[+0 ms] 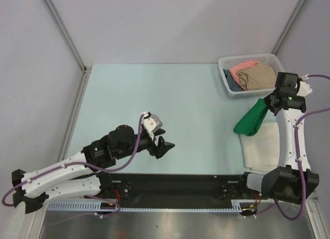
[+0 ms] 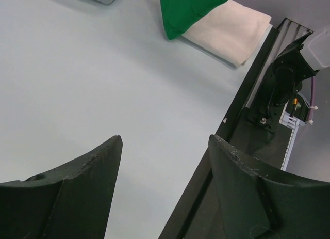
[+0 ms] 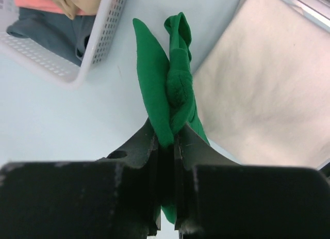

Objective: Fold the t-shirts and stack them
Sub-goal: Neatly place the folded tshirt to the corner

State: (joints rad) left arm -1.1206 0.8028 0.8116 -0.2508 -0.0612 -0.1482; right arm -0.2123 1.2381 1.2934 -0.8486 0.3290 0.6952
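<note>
right gripper (image 3: pixel 166 142) was clamped tight on a bunched fold of the green t-shirt (image 1: pixel 251 120), which hung from it by the right edge of the table (image 1: pixel 154 94), its lower end just over the far corner of the folded cream t-shirt (image 1: pixel 260 146). left gripper (image 2: pixel 165 146) sat open and empty (well apart, nearer the near edge). the step in hand looked like fetching green for folding; next it would need laying flat on the table, probably two-handed.
</note>
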